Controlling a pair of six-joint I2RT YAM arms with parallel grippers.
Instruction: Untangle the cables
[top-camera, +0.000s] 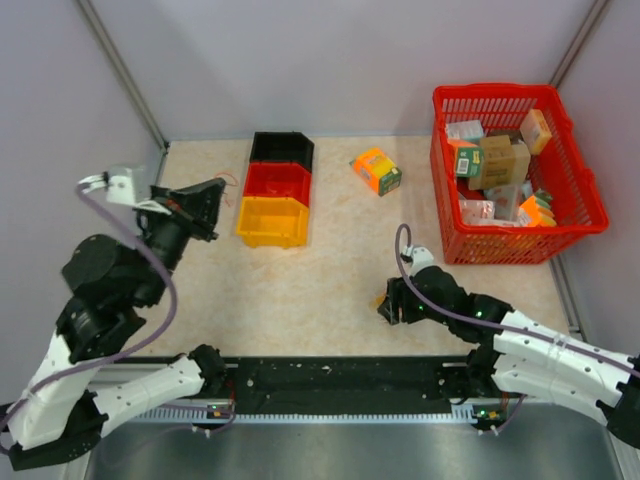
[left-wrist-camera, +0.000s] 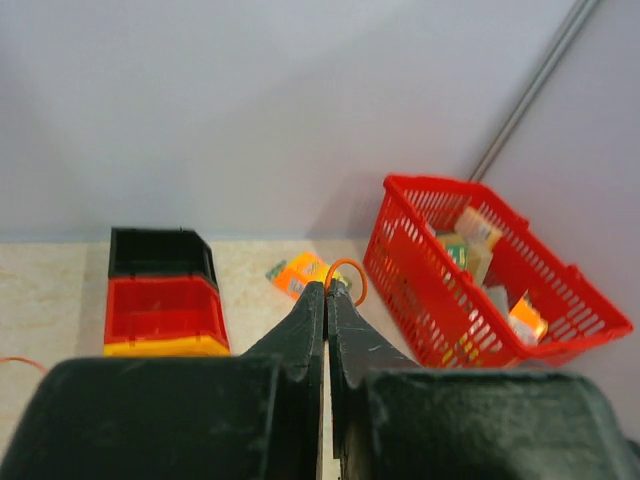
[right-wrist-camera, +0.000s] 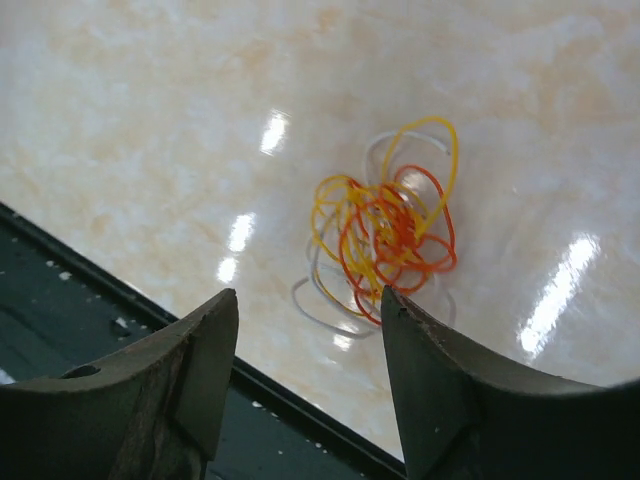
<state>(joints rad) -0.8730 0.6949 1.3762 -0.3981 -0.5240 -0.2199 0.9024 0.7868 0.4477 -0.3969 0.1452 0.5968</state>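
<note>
Right gripper (right-wrist-camera: 310, 300) is down low over the table (top-camera: 330, 290), roughly 5 o'clock from the table's middle and close to the near edge. Its two fingers are spread apart with nothing between them. The cables (right-wrist-camera: 385, 240) lie flat on the marble-look top just past those fingertips in the wrist view, toward 1 o'clock from the gap. It's a small wispy clump of orange, yellow, reddish and white loops, all knotted into each other. Can't see either finger touching it.

Left gripper (left-wrist-camera: 326, 288) is up in the air over at 9 o'clock, pointing toward the back wall. Its fingers are pressed together, and a thin orange wire loop (left-wrist-camera: 346, 261) pokes out right at the tips, so it looks pinched on that one strand.

Other stuff on the table: black, red and yellow bins (top-camera: 275, 190) in a row at 10 o'clock, an orange box (top-camera: 375, 168) at 12, and a red basket (top-camera: 495, 92) full of small packages at 2.
</note>
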